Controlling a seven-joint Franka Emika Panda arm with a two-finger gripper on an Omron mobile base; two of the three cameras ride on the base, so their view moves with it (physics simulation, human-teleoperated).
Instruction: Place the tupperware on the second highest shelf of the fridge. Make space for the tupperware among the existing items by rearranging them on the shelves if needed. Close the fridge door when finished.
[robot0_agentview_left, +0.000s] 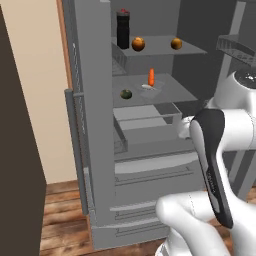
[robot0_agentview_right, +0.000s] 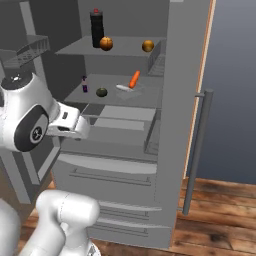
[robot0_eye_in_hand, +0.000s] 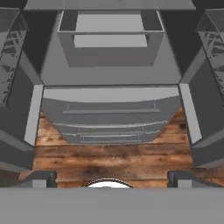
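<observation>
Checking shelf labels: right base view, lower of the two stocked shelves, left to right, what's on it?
small purple item → dark green ball → tupperware with the carrot sticking out.

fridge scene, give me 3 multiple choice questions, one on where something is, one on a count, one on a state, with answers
1. Where does the tupperware sit?
A. on the shelf with the green ball
B. on the floor
C. in a door bin

2. How many orange balls share the shelf above with the black bottle?
A. none
B. two
C. four

3. What state are the fridge doors in?
A. both shut
B. both open
C. taken off

Answers: 1 A, the tupperware with its carrot lies right of the green ball in the right base view. 2 B, two orange balls stand right of the bottle. 3 B, the shelves are exposed with a door swung out on each side.
</observation>
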